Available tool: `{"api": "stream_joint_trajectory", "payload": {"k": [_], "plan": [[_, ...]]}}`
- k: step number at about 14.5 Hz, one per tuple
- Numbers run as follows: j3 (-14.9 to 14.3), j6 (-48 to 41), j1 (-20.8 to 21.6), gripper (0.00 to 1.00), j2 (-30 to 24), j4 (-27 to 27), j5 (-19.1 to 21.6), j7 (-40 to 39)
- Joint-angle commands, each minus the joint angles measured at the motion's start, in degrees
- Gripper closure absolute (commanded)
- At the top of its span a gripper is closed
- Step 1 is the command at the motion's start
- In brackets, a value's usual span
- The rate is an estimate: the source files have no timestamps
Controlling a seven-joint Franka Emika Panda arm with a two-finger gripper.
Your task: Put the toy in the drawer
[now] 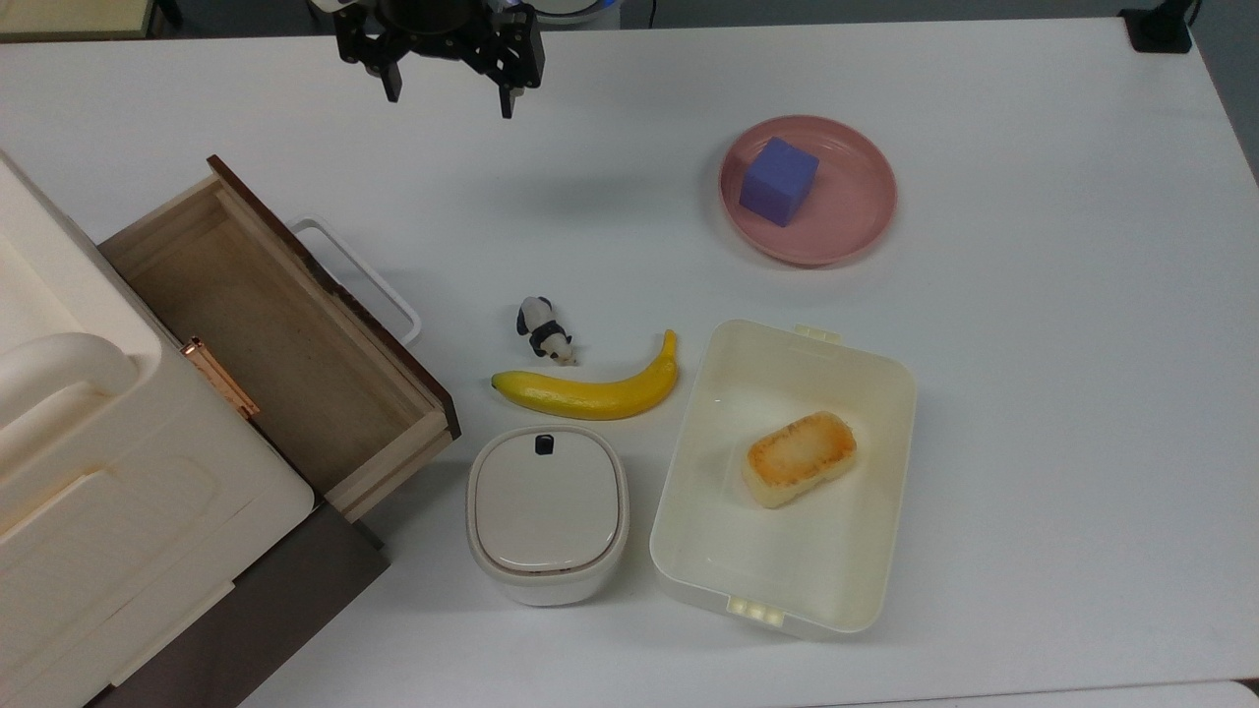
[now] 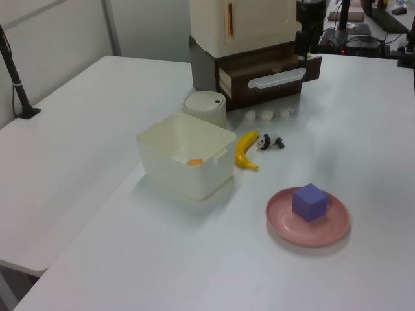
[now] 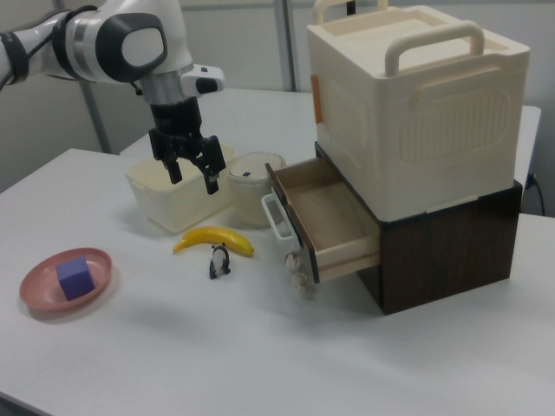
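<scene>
While our gripper (image 1: 448, 95) hangs in the air at the far edge of the white table (image 1: 1033, 324), at about 12 o'clock from the toy in the top view, its two fingers stand spread apart with nothing between them; in the right view the gripper (image 3: 192, 176) shows above the table, in front of the cream tub (image 3: 169, 204); the toy (image 1: 543, 330), a small black-and-white panda, lies on the table just beside the banana (image 1: 590, 388), at roughly 11 o'clock from the banana's middle in the top view, not touching the drawer; the drawer (image 1: 266, 324) stands pulled open at about 9 o'clock from the toy, its light-wood bottom bare, its white loop handle (image 1: 359, 280) facing the toy; in the right view we see the toy (image 3: 219, 261) between the banana (image 3: 213, 240) and the near table edge; a lidded white container (image 1: 547, 511) sits at 6 o'clock from the banana; the tub (image 1: 787, 472) holds a toasted bread piece (image 1: 799, 458); at about 2 o'clock from the toy a pink plate (image 1: 856, 211) carries a purple cube (image 1: 779, 181)
</scene>
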Motion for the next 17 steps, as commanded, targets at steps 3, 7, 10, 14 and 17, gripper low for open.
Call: {"api": "stream_joint_trajectory", "payload": {"k": [3, 7, 10, 14, 17], "plan": [[0.0, -1.36, 0.06, 0.0, -0.27, 0.62, -0.96, 0.09], [0.0, -1.53, 0.06, 0.0, -0.18, 0.45, -0.87, -4.73], [0.35, -1.36, 0.5, 0.03, 1.13, 0.19, -0.78, -7.21], [0.79, 0.3, 2.78, 0.12, 5.61, -0.25, -0.87, -6.42], [0.88, 7.58, 3.31, 0.12, 9.64, -1.4, -2.44, -7.73]]}}
